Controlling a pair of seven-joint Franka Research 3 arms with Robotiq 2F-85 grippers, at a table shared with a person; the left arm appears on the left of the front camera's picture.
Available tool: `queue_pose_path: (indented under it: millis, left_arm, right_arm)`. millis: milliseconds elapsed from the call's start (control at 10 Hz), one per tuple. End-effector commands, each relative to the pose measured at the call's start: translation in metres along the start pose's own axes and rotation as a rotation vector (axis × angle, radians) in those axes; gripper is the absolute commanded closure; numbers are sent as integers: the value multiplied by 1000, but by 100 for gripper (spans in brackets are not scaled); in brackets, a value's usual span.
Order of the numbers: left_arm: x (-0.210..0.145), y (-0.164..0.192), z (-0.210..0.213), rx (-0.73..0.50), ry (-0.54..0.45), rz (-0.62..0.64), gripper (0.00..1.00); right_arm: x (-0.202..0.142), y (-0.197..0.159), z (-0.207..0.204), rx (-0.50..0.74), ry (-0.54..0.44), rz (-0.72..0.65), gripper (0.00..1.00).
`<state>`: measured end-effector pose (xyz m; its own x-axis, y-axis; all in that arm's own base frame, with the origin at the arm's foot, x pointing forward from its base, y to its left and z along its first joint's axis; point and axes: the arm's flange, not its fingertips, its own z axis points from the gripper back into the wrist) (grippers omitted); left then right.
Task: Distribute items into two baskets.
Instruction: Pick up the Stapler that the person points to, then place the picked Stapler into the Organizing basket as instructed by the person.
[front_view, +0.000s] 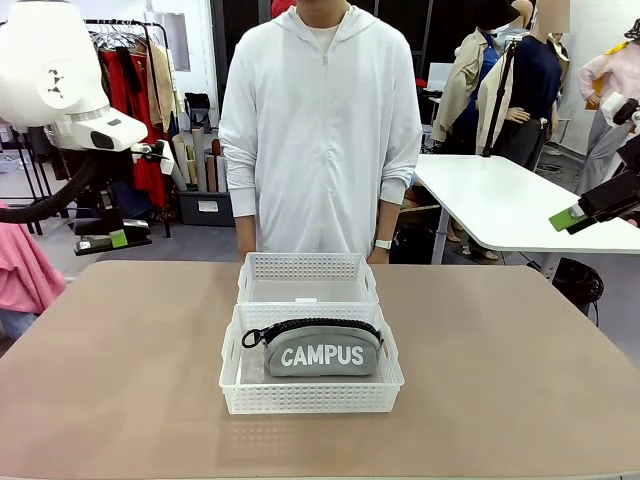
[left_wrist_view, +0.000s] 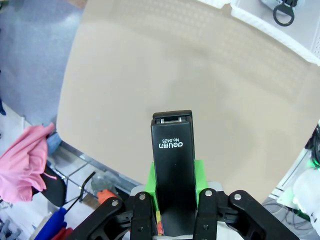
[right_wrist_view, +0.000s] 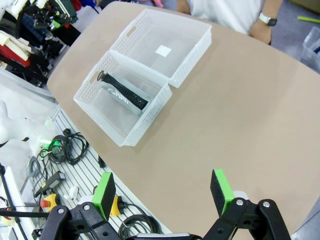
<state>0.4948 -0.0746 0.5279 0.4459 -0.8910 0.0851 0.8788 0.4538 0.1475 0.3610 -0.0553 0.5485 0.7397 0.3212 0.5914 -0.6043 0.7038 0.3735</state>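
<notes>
- We find the grey CAMPUS pouch (front_view: 322, 352) lying inside the near basket (front_view: 311, 396), lettering facing the robot's side, its black zipper (front_view: 310, 326) on top with the pull loop at the pouch's left end.
- The far basket (front_view: 308, 266) stands touching the near one, towards the table's far edge; we see a small white label (right_wrist_view: 163, 50) on its clear bottom and nothing else in it.
- Both baskets sit about midway between the left and right edges of the tan table (front_view: 520, 370).
- The black stapler (left_wrist_view: 172, 170) is off the table: the left gripper (left_wrist_view: 173, 187) is clamped on it, green pads (left_wrist_view: 199, 175) pressed to either side, the stapler's tip pointing away from the wrist, above the table's surface near an edge.
- The right gripper (right_wrist_view: 164, 192) is spread wide, green pads well apart, holding nothing and touching nothing, above the table and apart from the baskets.
- A person in a white zip jacket (front_view: 320, 120) stands at the far edge behind the baskets, a watch (front_view: 383, 244) on one wrist.
</notes>
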Motion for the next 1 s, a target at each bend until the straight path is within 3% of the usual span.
queue_pose_path:
  millis: [0, 900]
  left_arm:
    - [0, 5, 2, 7, -10, 5, 100]
    - [0, 5, 2, 7, -10, 5, 100]
  right_arm:
    - [-1, 2, -1, 9, -21, 11, 0]
    - [-1, 2, -1, 9, -21, 11, 0]
